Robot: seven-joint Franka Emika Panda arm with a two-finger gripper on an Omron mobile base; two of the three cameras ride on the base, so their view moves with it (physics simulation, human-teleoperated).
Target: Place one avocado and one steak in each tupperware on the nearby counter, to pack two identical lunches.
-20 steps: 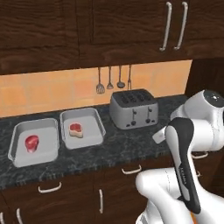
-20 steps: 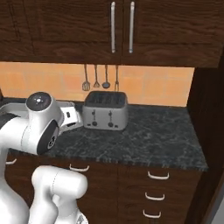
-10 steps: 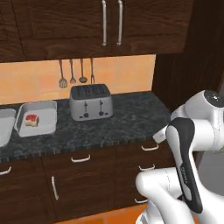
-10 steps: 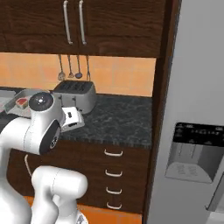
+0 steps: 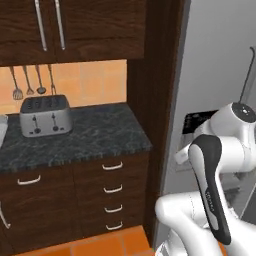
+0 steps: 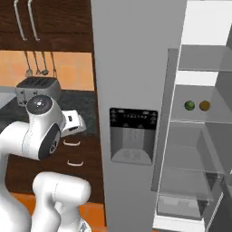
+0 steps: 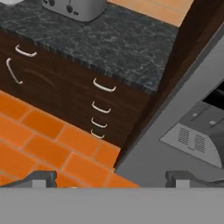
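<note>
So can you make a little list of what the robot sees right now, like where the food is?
gripper: open, holding nothing, over the orange floor
avocado: on a shelf in the open fridge
second avocado: beside the first, same shelf
toaster: on the counter
utensils: hanging on the wall above the toaster
fridge: right of the counter, one door open

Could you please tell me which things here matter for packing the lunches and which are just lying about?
For the job:
two avocados, in the open fridge
counter
gripper, open

Just lying about:
toaster
hanging utensils
</note>
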